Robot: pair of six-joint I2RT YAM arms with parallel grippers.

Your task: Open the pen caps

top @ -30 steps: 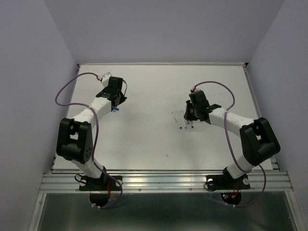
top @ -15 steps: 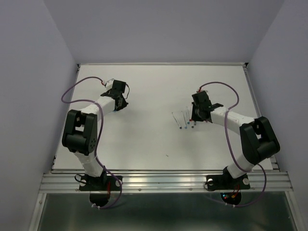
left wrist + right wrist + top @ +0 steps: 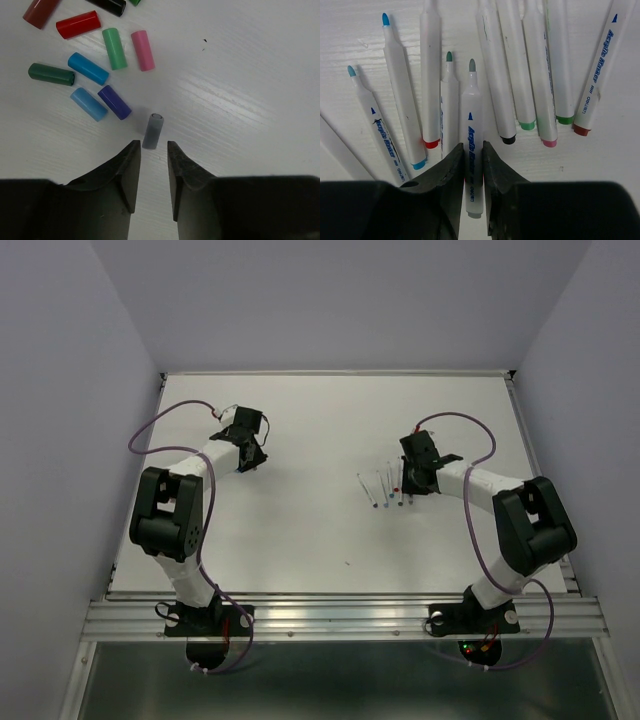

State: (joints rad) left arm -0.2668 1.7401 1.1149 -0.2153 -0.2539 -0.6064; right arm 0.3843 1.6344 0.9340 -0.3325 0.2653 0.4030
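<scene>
- My left pincer (image 3: pixel 152 146) stands slightly parted with nothing between its fingers. A grey cap (image 3: pixel 153 131) lies on the table (image 3: pixel 240 75) just ahead at 12 o'clock, its far end leaning toward 1 o'clock.
- My right pincer (image 3: pixel 472 147) is slightly open and opening around the barrel of the grey-tipped pen (image 3: pixel 471 100), whose tip points to 12 o'clock.
- That barrel reads "Acrylic Marker" in blue. Two other pens (image 3: pixel 492 75) carry the same words, and the small print near their ends looks like "deli".
- Only the left wrist view shows the other caps (image 3: pixel 114 48): red, green, pink, blue, dark green, light blue and purple. They are scattered at 10 to 11 o'clock from the grey one, with the purple one nearest it.
- Only the right wrist view shows the pens as a close row, with bare coloured tips at 10 to 12 o'clock and coloured ends at 1 to 2 o'clock.
- From above, the pens are mere thin lines at 9 o'clock of my right pincer, and my left wrist hides the caps.
</scene>
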